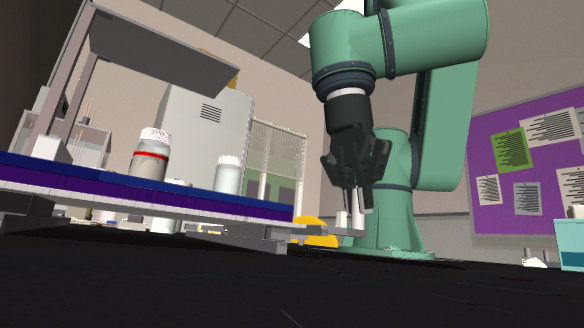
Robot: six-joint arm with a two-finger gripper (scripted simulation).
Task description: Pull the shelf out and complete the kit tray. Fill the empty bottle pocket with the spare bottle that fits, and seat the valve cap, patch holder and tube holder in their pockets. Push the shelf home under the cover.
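The blue and purple kit tray sits on the pushed-in shelf, beneath the grey cover that stands above it on posts. Two bottles stand in the tray: a larger one with a red band and a smaller white one. My gripper points straight down at the right end of the shelf, over a grey flat bar sticking out of the shelf front, and its fingers are closing around a small white upright piece. A yellow rounded part lies just behind that bar.
The black tabletop edge fills the foreground and hides the low parts of the shelf. A grey cabinet stands behind the tray. A teal bin sits at the far right under a purple noticeboard.
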